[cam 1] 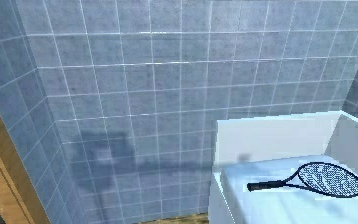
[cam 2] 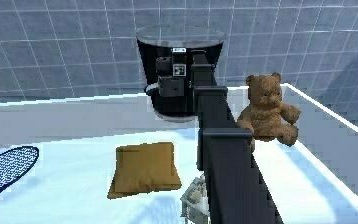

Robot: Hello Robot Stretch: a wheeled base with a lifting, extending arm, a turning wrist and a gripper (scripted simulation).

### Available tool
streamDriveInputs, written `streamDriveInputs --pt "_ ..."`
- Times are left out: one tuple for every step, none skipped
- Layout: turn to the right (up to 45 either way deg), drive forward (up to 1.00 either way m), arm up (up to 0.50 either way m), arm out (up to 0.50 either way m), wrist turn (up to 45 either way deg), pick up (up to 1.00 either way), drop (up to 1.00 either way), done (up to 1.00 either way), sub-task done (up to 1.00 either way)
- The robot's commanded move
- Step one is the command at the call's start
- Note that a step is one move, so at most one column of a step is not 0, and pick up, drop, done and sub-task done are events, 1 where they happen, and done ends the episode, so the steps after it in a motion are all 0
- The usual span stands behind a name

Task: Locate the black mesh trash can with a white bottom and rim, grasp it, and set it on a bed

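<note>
The black mesh trash can (cam 2: 157,55), with a white rim on top and a white bottom, hangs in the arm side view above the far rail of the white bed (cam 2: 67,112). It is seen against the blue tiled wall. My gripper (cam 2: 169,95) sits at the end of the dark arm (cam 2: 227,150), in front of the can. It holds the can, which looks clear of the mattress. The bed's corner (cam 1: 277,130) also shows at the forward view's right.
On the bed lie a brown pillow (cam 2: 145,167), a teddy bear (cam 2: 267,108) at the right rail and a tennis racket (cam 2: 7,168) (cam 1: 322,178). A small pale object (cam 2: 195,195) lies beside the arm. Blue tiled walls (cam 1: 157,90) stand close, and a wooden frame (cam 1: 2,175) is at the left.
</note>
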Motion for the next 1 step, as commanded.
streamDriveInputs --pt "0.0 0.0 -0.16 0.0 0.0 0.0 0.0 0.0 0.0"
